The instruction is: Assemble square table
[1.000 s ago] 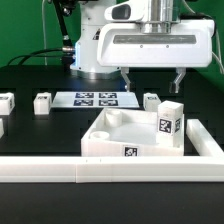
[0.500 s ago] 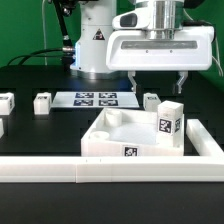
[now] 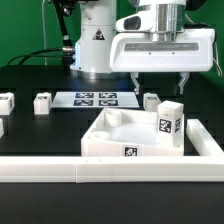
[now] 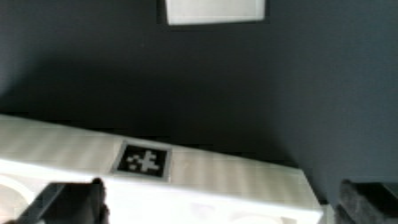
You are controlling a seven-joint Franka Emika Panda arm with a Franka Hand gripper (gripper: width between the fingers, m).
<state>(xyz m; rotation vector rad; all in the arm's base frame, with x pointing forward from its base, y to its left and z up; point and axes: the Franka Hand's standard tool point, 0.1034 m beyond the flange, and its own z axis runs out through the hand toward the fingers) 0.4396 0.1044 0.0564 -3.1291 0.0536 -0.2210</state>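
The square table slab (image 3: 112, 135), white with a raised rim and a tag on its front edge, lies at the front of the table. A white tagged leg (image 3: 171, 123) stands upright in its corner on the exterior view's right. Loose small legs lie behind it (image 3: 150, 101) and to the exterior view's left (image 3: 42, 102) (image 3: 6, 101). My gripper (image 3: 160, 82) hangs open and empty above the slab's back edge, near the upright leg. In the wrist view a white tagged surface (image 4: 146, 160) lies below my gripper (image 4: 217, 205), and a loose white block (image 4: 217, 10) lies beyond it.
The marker board (image 3: 95, 99) lies flat behind the slab. A long white border rail (image 3: 90, 168) runs along the front and turns back at the exterior view's right (image 3: 207, 140). The robot base (image 3: 92, 45) stands at the back.
My gripper has shifted slightly toward the exterior view's right, still open. The parts on the table have not moved.
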